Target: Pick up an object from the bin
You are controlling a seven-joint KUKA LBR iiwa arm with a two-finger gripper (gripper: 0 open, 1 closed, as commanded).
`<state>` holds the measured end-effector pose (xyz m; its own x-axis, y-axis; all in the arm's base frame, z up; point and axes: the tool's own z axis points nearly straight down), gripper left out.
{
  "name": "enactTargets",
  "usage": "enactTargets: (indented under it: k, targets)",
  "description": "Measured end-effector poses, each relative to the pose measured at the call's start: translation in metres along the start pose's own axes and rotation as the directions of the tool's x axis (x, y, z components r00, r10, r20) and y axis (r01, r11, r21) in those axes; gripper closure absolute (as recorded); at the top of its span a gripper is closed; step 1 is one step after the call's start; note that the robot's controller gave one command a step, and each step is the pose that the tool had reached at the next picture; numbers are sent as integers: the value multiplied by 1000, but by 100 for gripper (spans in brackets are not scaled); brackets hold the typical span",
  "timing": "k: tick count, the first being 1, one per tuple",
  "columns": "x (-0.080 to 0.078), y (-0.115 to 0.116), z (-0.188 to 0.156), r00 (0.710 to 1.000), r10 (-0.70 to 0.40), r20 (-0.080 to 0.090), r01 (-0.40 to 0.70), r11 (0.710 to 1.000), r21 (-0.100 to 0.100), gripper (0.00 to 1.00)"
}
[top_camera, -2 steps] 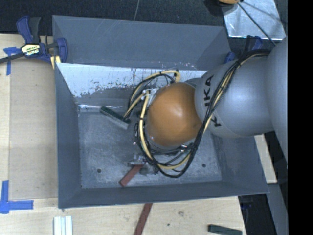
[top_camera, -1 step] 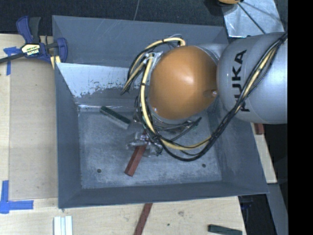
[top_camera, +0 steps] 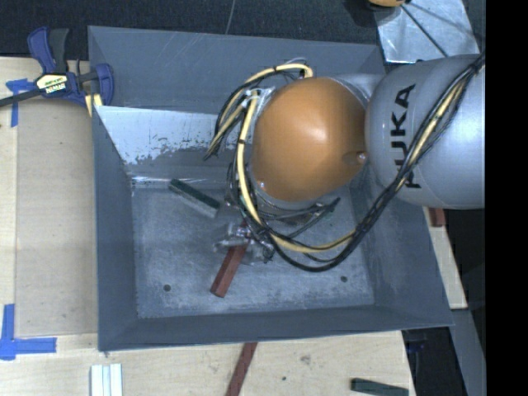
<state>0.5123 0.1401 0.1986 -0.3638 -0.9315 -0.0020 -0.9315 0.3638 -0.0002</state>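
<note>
While the gripper (top_camera: 244, 239) sits low in the grey metal bin (top_camera: 115, 246), a flat reddish-brown stick (top_camera: 226, 272) lies at its tip

Although the rounded orange wrist cover (top_camera: 305, 139) and the looped yellow and black cables (top_camera: 313, 254) hide much of it, the gripper can be seen close to the bin floor, about mid-floor. Whether it is spread or pressed together cannot be told. The stick lies just on its near side, slanting toward the near left. Its far end is at or under the gripper, though contact cannot be confirmed. Farther off, toward the far left, a slim dark green rod-shaped piece (top_camera: 193, 192) lies well apart from the stick. The step in hand looks like the reach down onto the brown stick, with no grasp shown. The next move likely calls for a firm close on the stick's far end, then a straight lift. A hold so near one end may let the stick swing or slip.
</note>
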Motion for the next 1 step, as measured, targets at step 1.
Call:
enactTargets:
  k: [1]
  targets:
    - [44,-30,-120,908,-419,1,419,908,5,100]
